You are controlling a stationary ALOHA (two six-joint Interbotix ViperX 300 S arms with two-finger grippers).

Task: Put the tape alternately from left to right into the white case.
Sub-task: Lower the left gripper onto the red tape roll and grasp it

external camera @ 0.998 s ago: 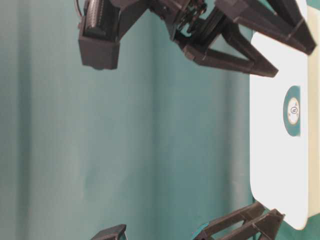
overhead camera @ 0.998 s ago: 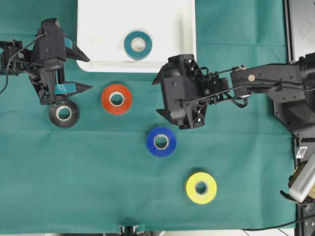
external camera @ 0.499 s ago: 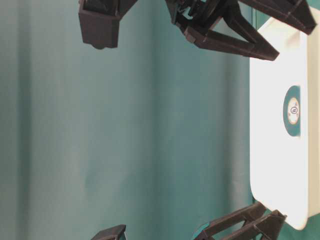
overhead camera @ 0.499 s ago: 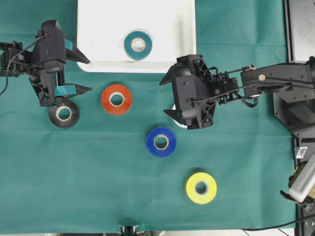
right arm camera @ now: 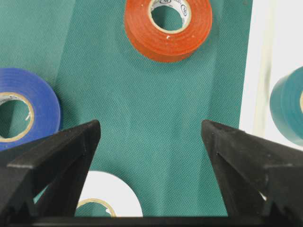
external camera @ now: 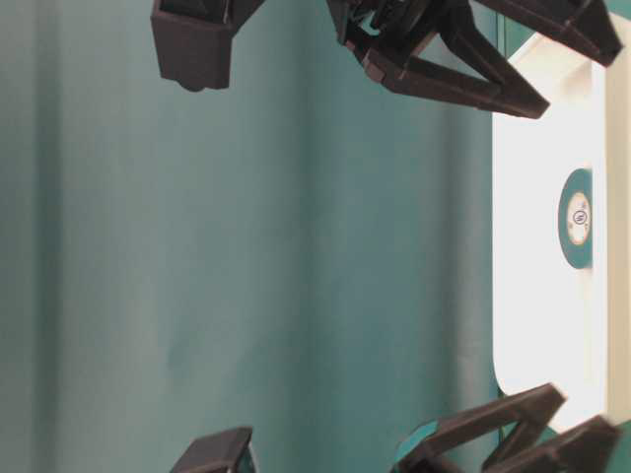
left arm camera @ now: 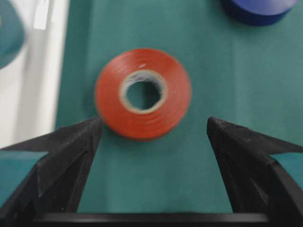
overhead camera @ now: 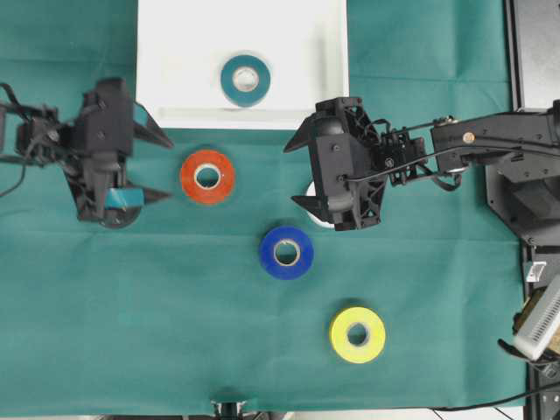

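The white case (overhead camera: 175, 87) stands at the back and holds a teal tape (overhead camera: 245, 80). On the green cloth lie a red-orange tape (overhead camera: 207, 177), a blue tape (overhead camera: 286, 252) and a yellow tape (overhead camera: 357, 334). My left gripper (overhead camera: 169, 168) is open, and the red-orange tape (left arm camera: 177, 94) lies just ahead of its fingertips, untouched. The black tape (overhead camera: 127, 219) is mostly hidden under that gripper. My right gripper (overhead camera: 290, 175) is open and empty above a white tape (right arm camera: 118, 194), which lies by its left finger.
The right arm's link (overhead camera: 472, 140) reaches in from the right edge. A dark stand (overhead camera: 534, 52) and equipment sit beyond the cloth on the right. In the right wrist view the blue tape (right arm camera: 42, 104) and teal tape (right arm camera: 289, 106) flank the fingers.
My left gripper has moved forward and a little right, over the black tape, facing the red-orange one. The right gripper shifted right, uncovering part of the white tape, then held still.
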